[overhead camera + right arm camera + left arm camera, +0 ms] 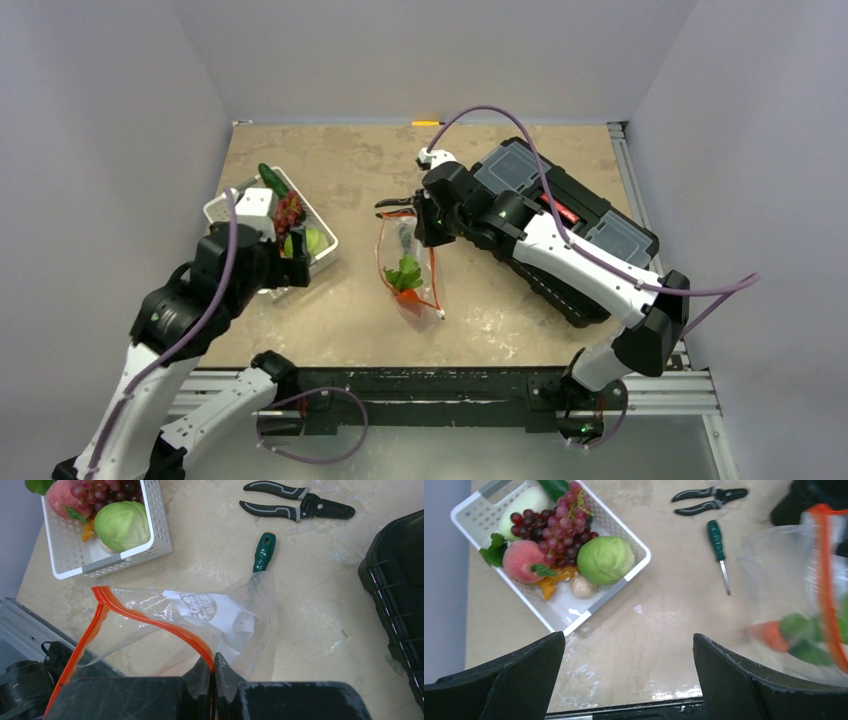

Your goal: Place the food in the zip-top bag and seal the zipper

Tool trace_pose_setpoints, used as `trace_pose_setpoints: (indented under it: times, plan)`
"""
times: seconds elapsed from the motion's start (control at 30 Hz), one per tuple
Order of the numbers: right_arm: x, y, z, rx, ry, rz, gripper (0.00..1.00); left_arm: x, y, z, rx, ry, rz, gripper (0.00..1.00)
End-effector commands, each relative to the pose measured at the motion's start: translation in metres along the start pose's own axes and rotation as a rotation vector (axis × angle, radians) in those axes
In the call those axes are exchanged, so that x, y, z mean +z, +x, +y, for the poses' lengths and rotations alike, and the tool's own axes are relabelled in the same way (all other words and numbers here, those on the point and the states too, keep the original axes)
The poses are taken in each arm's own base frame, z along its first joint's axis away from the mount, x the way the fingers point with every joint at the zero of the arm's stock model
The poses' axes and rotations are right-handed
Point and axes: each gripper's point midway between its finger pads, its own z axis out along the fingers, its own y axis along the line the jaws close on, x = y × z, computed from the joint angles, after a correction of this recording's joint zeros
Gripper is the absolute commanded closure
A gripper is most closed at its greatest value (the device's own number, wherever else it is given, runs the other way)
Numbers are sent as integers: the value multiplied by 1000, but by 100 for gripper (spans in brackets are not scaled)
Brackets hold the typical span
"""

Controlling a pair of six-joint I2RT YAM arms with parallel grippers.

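The right gripper (pixel 214 662) was seen shut tight, its fingertips pinched on the zipper (pixel 150 622) at one end of the zip-top bag (pixel 220 615). The bag's mouth was held lifted and gaping, while its lower end hung above the table (pixel 340 170) near the middle. The carrot (pixel 408 296) with its green leaves was seen inside the bag. The left gripper (pixel 628 640) was spread wide with nothing between its fingers, hanging above the table just beside the white basket (pixel 574 625). In the basket the grapes (pixel 554 530), cabbage (pixel 605 559), peach (pixel 521 560) and cucumber (pixel 555 487) were found together. Pliers (pixel 709 500) and a green-handled screwdriver (pixel 716 540) lay beyond the bag.
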Motion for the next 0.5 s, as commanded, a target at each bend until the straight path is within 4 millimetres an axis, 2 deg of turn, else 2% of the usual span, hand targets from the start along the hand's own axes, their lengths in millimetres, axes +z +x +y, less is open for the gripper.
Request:
trace_pose_setpoints:
  times: [0.0,0.2,0.3,0.47]
  plan:
    - [-8,-10,-4,9,4,-63,100,27,-8,30,4,-169,-17,0]
    - [-2,-9,11,-9,-80,-60,100,73,3,54,-160,-246,94,0]
    - [0,-5,11,-19,-80,-47,100,92,9,60,-293,-233,124,0]
    - [-4,-4,4,-23,-65,-69,100,104,16,85,-400,-294,66,0]
